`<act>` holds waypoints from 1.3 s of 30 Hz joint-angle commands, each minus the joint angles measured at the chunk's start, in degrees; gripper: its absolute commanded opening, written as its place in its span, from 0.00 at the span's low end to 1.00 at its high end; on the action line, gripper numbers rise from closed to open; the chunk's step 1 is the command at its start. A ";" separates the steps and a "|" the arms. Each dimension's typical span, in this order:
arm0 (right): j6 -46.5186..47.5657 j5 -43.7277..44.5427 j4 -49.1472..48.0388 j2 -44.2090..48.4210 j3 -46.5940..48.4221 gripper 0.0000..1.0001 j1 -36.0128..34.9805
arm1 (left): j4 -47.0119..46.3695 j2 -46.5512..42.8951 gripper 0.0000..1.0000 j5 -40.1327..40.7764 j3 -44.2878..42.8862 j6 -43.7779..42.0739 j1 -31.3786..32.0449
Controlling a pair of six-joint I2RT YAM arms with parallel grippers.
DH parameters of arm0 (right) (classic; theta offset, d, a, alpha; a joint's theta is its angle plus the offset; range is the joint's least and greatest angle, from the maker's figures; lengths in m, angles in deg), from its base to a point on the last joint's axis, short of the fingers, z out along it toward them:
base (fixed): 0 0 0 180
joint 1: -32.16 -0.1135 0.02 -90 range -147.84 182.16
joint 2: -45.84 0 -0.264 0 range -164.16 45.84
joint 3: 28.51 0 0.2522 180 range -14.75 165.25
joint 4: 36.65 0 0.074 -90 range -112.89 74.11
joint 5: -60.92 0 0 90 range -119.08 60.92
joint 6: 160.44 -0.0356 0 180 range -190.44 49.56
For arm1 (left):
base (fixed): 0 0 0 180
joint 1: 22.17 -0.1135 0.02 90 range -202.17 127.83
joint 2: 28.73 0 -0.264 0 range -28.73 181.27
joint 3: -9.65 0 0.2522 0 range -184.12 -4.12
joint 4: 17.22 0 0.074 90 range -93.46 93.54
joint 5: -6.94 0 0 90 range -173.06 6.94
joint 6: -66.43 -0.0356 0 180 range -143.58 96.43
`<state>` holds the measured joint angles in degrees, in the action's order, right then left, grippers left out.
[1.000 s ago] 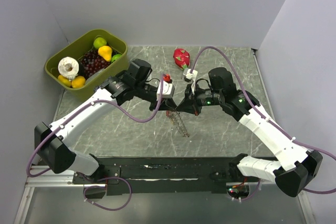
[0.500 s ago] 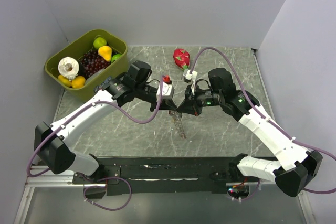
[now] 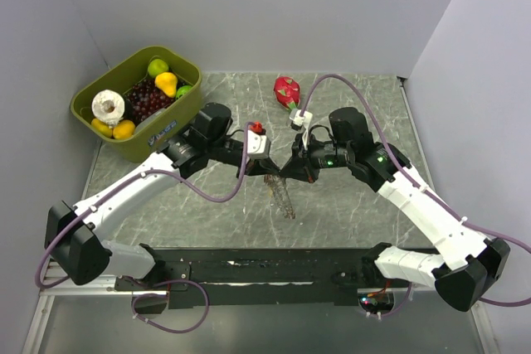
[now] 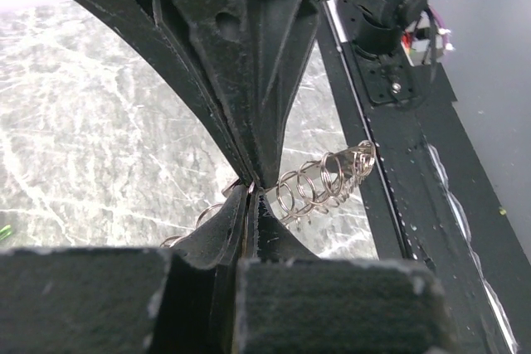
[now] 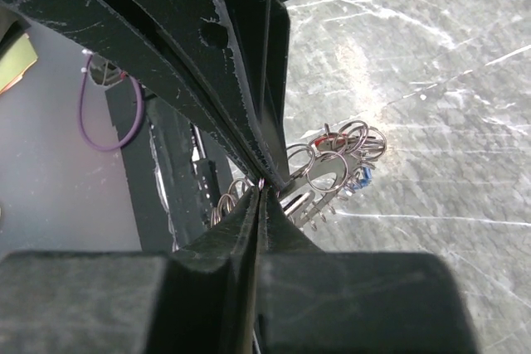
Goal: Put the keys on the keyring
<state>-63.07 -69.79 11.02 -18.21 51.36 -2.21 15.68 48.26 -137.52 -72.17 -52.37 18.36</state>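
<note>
Keyring [image 3: 282, 197] long axis toward near edge, slanting right.

On my remote feed, the overhead camera shows an olive-green bin [image 3: 124, 60] at the far left corner of the grey-green marbled table [image 3: 207, 205], close to the left wall. In the bin I see a green fruit [image 3: 158, 66], a yellow pear-shaped fruit [image 3: 166, 83], a bunch of dark grapes [image 3: 148, 99], a pale round object [image 3: 108, 106] and a yellow fruit [image 3: 124, 128]. A pink dragon fruit [image 3: 287, 89] lies alone near the back wall, well apart from the bin. A black strip [image 3: 265, 267] runs along the table's near edge.
</note>
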 commanded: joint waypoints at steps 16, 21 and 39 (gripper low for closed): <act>-4.65 3.62 -13.60 10.52 -1.68 0.61 1.76 | -27.99 -9.83 0.01 2.86 11.88 14.18 -0.81; -9.29 1.69 -15.80 10.79 -2.21 0.59 4.13 | -45.45 -13.35 0.01 4.27 19.70 20.96 -1.77; -15.55 -0.86 -15.19 5.52 1.04 0.46 3.70 | -62.04 -13.80 0.01 2.69 25.69 31.00 -2.48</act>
<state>-77.45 -71.08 -2.73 -12.39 49.90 1.79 -42.68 35.15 -133.85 -44.21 -21.57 16.09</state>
